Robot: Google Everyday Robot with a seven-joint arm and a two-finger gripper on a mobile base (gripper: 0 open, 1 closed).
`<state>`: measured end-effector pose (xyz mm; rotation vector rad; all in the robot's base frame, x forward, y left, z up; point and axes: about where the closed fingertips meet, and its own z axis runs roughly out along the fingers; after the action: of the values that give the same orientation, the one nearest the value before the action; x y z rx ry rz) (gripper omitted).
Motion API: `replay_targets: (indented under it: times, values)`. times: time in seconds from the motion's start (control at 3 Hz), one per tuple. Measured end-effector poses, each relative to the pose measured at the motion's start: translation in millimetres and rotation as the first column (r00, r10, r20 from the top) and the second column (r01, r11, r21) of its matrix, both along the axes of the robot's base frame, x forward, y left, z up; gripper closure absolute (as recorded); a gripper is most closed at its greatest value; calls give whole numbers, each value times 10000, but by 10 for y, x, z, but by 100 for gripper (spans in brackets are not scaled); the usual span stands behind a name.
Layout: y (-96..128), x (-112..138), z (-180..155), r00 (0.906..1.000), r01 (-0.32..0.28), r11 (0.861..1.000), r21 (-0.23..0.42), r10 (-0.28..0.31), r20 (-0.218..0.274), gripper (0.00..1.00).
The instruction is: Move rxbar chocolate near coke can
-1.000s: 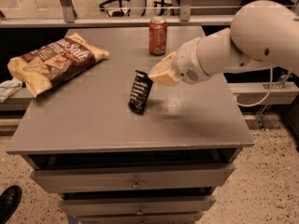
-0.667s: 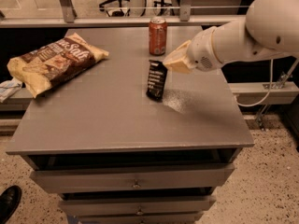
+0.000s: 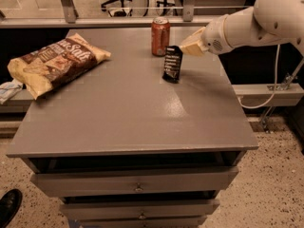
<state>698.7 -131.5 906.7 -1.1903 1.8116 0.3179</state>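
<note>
The rxbar chocolate (image 3: 172, 63), a flat black bar with white lettering, hangs upright from my gripper (image 3: 183, 49), which is shut on its top end. The bar's lower end is at or just above the grey table top (image 3: 133, 113). The coke can (image 3: 160, 36), orange-red with a silver top, stands upright just left of the bar and a little farther back, with a small gap between them. My white arm (image 3: 256, 20) reaches in from the right.
A large yellow-brown chip bag (image 3: 54, 63) lies at the table's left side. The table has drawers (image 3: 137, 184) below its front edge. A dark shoe (image 3: 8, 207) is on the floor at bottom left. A rail and chair legs stand behind the table.
My gripper has carried the bar from the table's middle back and to the right, ending close beside the can. The can and the chip bag have not moved.
</note>
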Motion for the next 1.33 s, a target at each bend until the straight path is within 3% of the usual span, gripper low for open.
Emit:
replay_targets:
  times: [0.67, 1.33]
  values:
    - [-71, 536, -157, 9997, 211, 9994, 258, -208, -103, 100]
    - [-156, 848, -300, 9976, 615, 9976, 331, -604, -324, 53]
